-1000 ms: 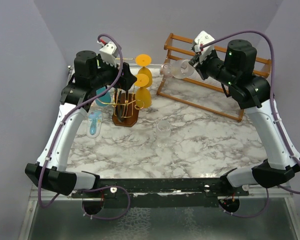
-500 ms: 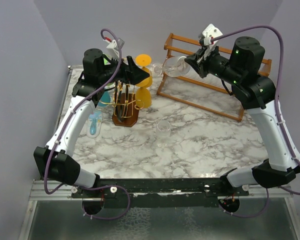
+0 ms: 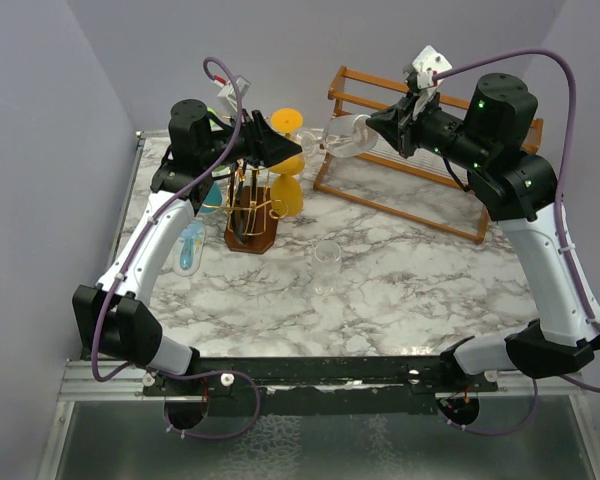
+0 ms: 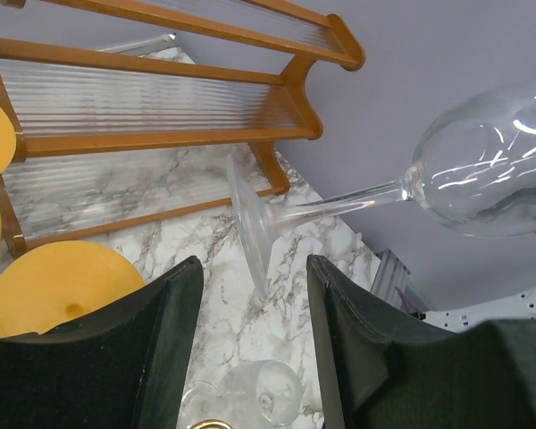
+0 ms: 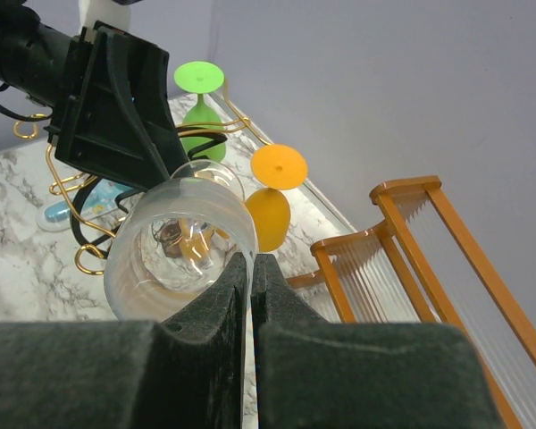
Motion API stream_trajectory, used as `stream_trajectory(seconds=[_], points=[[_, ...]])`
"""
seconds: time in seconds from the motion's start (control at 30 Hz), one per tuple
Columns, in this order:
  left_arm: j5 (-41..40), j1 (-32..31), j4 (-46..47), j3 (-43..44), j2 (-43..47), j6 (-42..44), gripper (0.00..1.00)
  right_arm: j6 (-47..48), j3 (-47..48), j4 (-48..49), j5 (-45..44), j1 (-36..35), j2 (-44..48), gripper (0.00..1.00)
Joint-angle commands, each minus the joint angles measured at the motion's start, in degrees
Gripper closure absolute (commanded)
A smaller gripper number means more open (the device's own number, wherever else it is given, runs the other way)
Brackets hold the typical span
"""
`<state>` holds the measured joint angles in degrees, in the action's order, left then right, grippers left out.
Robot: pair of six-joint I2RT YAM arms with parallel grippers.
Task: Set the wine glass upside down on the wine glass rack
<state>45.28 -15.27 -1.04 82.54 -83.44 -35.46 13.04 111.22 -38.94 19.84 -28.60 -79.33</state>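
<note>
Passing hands seems the step: the right gripper (image 5: pixel 250 268) pinches the rim of the clear stemmed wine glass (image 4: pixel 339 204), sideways in air right of the gold wire rack with dark base (image 3: pixel 250 225). The left gripper (image 4: pixel 252 273), gaping around its foot, should clamp the stem squarely.

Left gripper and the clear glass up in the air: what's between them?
Just air: the left wrist view shows the wine glass foot right ahead of the open left gripper.
</note>
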Motion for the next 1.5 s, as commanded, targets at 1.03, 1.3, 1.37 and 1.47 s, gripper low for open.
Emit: stream_trajectory(seconds=[1.03, 1.3, 1.37, 1.47], points=[[3.0, 1.9, 2.6, -1.0, 0.9, -1.3, 1.00, 1.7, -3.2, 4.2, 1.1, 0.0, 3.8, 0.58], [-3.6, 4.0, -8.4, 4.3, 3.2, 11.0, 1.00, 3.9, -4.8, 3.9, -1.2, -0.1, 5.8, 0.34], [-6.9, 4.1, -11.8, 6.2, 4.2, 16.5, 1.00, 5.5, -6.2, 4.2, -3.1, 0.0, 6.6, 0.32], [-11.1, 4.0, -20.4, 10.6, 4.9, 27.7, 1.00, 9.8, -11.4, 6.6, -7.0, 0.0, 7.6, 0.20]])
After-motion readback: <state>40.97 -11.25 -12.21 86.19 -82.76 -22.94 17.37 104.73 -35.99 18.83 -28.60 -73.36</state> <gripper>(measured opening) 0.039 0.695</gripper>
